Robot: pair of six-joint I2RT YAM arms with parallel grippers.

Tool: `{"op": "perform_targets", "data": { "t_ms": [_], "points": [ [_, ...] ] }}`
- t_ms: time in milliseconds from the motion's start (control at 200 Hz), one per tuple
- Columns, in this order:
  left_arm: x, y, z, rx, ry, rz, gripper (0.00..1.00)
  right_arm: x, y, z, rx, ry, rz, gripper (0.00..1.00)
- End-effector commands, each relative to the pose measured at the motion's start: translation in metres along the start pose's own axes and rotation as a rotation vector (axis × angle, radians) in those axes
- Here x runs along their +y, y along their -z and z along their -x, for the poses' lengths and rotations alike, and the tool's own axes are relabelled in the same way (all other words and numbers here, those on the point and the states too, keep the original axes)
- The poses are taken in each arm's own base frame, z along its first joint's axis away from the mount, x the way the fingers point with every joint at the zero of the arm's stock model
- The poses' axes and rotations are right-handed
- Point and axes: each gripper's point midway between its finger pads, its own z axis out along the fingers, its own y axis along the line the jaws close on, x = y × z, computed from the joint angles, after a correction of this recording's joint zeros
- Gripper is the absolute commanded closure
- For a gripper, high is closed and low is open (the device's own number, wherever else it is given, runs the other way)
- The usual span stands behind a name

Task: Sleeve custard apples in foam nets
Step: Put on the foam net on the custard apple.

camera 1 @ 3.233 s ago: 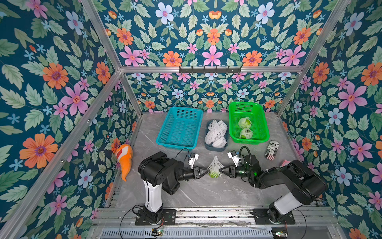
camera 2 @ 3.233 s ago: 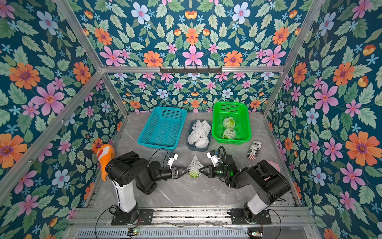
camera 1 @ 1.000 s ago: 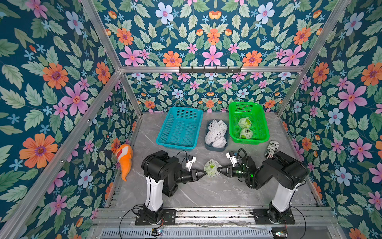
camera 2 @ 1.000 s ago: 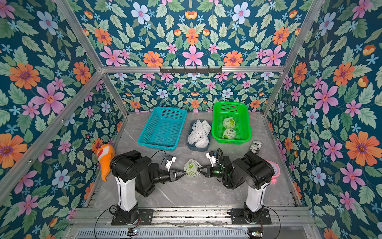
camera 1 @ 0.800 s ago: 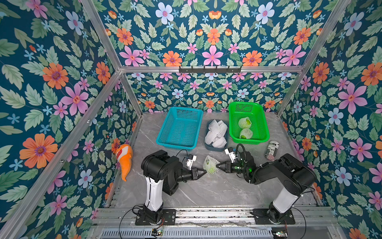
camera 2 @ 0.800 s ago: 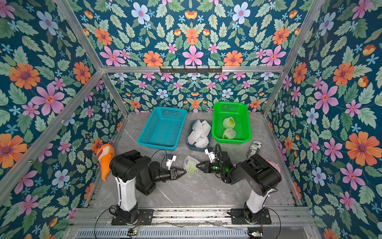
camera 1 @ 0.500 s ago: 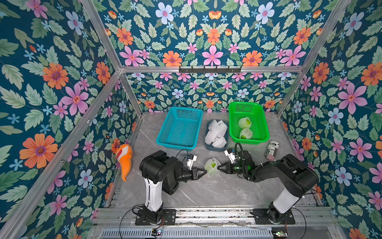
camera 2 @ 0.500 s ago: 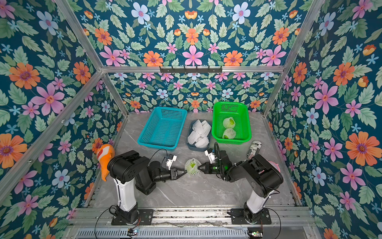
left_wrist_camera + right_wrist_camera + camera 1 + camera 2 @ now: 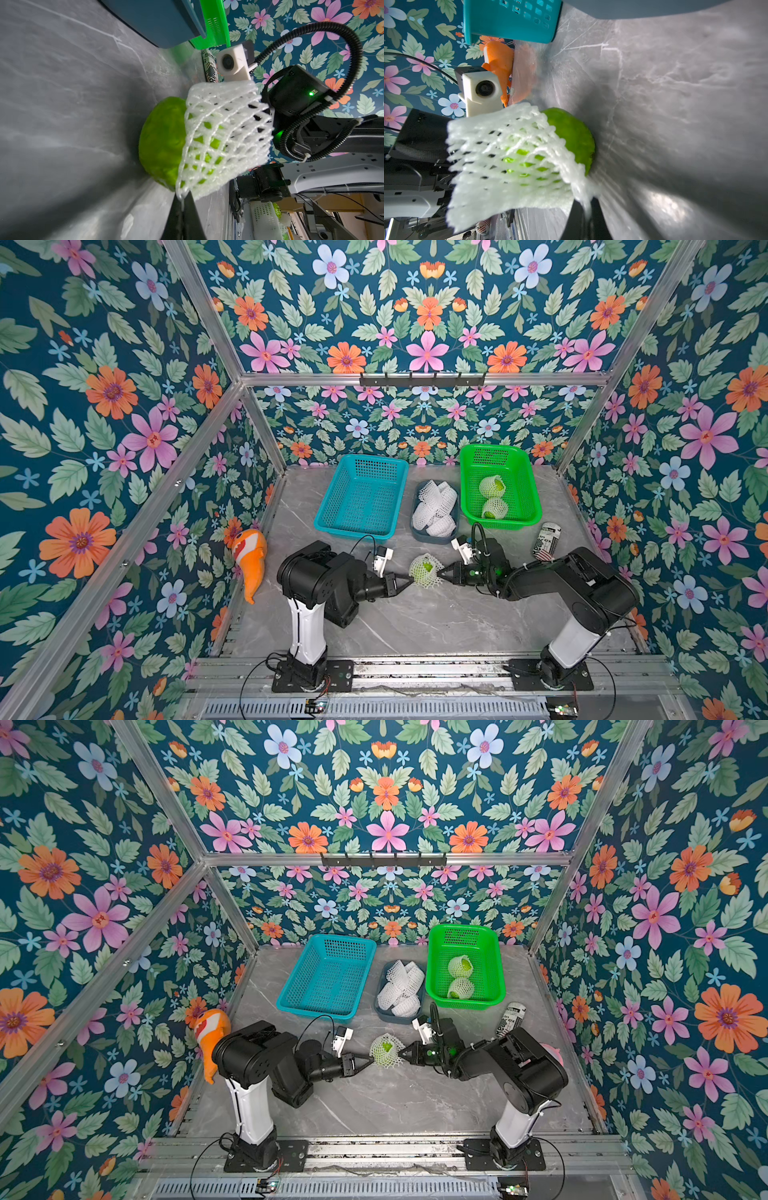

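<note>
In both top views a bright-green custard apple (image 9: pixel 424 567) (image 9: pixel 386 1046) lies mid-table, half inside a white foam net (image 9: pixel 428 580) (image 9: pixel 384 1058). My left gripper (image 9: pixel 409 578) (image 9: pixel 370 1060) is shut on the net's rim from the left. From the right, my right gripper (image 9: pixel 442 572) (image 9: pixel 402 1052) is shut on the opposite rim. The left wrist view shows the apple (image 9: pixel 162 141) bare on its table side, the net (image 9: pixel 224 135) over the rest, and a strand pinched in my left gripper (image 9: pixel 182 199). The right wrist view shows the same apple (image 9: pixel 571 133), net (image 9: pixel 508 158) and my right gripper (image 9: pixel 586 204).
The green basket (image 9: pixel 532 489) at the back right holds two netted apples (image 9: pixel 492 486) (image 9: pixel 494 508). A grey tray (image 9: pixel 415 526) of spare nets (image 9: pixel 436 506) sits beside the teal basket (image 9: pixel 361 499). An orange fish toy (image 9: pixel 251 560) lies left, a can (image 9: pixel 547 541) right.
The netted apple and both gripper tips have shifted slightly toward the back. The right arm's elbow has swung out to the right. Both grippers stay shut.
</note>
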Motion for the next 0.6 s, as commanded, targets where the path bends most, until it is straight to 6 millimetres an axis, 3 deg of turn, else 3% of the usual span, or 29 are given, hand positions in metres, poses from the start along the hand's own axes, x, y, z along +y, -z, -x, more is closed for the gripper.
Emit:
{"op": "perform_targets", "data": {
  "t_ms": [0, 275, 490, 595],
  "points": [
    [0.041, 0.005, -0.022, 0.061, 0.085, 0.171, 1.0, -0.01, -0.001, -0.001, 0.009, -0.013, -0.052, 1.0],
    [0.058, 0.011, -0.029, 0.095, 0.097, 0.254, 1.0, -0.012, -0.004, 0.006, 0.01, -0.022, -0.077, 1.0],
    [0.056, 0.007, -0.028, 0.115, 0.093, 0.253, 1.0, -0.001, -0.004, 0.012, -0.01, -0.024, -0.033, 0.99],
    [0.055, 0.0, -0.032, 0.156, 0.066, 0.268, 1.0, 0.001, -0.006, 0.014, -0.005, -0.031, -0.041, 0.93]
  ]
}}
